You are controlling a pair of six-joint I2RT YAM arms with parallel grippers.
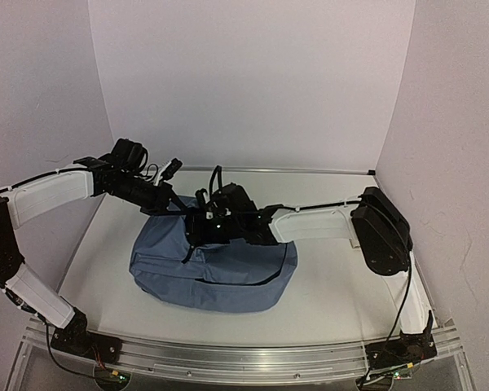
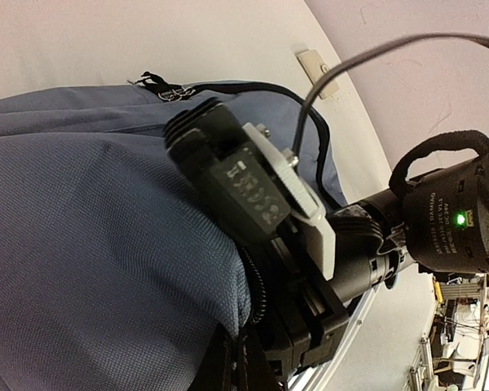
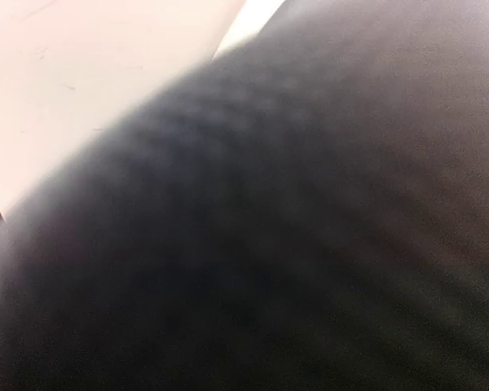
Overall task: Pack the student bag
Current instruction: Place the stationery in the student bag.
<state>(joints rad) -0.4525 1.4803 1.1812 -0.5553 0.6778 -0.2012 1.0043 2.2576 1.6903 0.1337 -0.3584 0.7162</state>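
Lying in the middle of the white table [image 1: 334, 285], one student bag [image 1: 216, 273], slate-blue fabric, rounded and slumped, black edging along its far side; both arms reach in from opposite sides and meet at the bag's far upper edge. Left gripper [image 1: 173, 204]: at the far-left edge of the bag, jaws fully closed; its wrist view shows blue fabric running down close to the fingers, but whether any cloth is pinched I cannot tell. Right gripper [image 1: 200, 232]: low against the top of the bag, fingers hidden from above by its own black body; its wrist view is almost filled with blurred dark fabric, with a pale surface at the upper left; how far the jaws stand apart, and whether they hold anything, I cannot tell. One green light [image 2: 464, 218], lit on the right arm's wrist.
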